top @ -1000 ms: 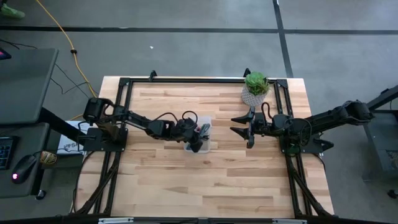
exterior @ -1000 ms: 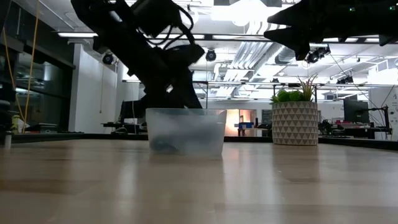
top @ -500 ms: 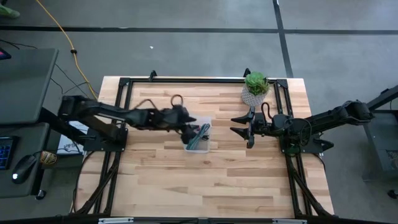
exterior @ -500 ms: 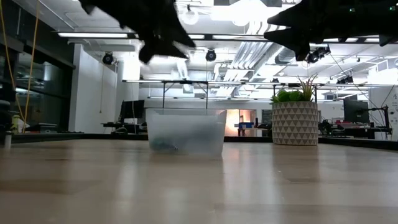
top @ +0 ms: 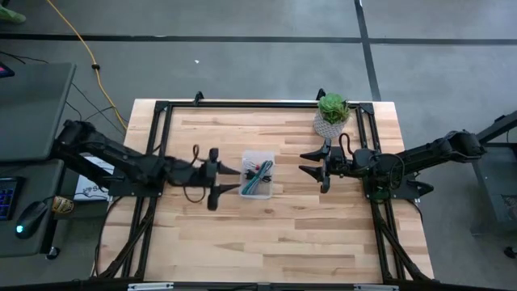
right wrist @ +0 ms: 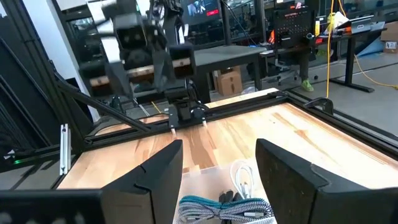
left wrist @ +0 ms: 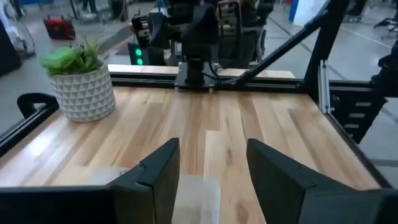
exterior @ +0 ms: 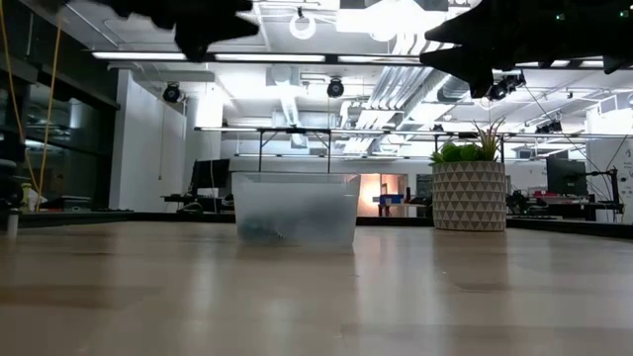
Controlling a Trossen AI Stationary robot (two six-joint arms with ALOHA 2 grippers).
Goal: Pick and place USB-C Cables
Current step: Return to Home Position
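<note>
**While the left hand (top: 233, 179) and the right hand (top: 303, 162) are held open, the USB-C cables (top: 257, 176) are kept in the tub (top: 271, 192)**

The clear plastic tub is set upright near the middle of the bench (top: 283, 238), between the two hands. All the cables that can be seen are gathered inside it. In the right wrist view, a teal-blue braided cable (right wrist: 205, 206), a white one (right wrist: 241, 177) and a dark one are found lying tangled together. A touch of red is also made out among them in the high view. Through the tub's cloudy wall in the low view, only a dark smudge is shown at the bottom.

The left hand is held just beside the tub's left side, raised above the bench. Its two fingers are spread wide and nothing is gripped between them. The right hand is held apart from the tub on its right, near the potted plant (top: 331, 113). It is likewise raised, with its fingers parted and empty.
</note>
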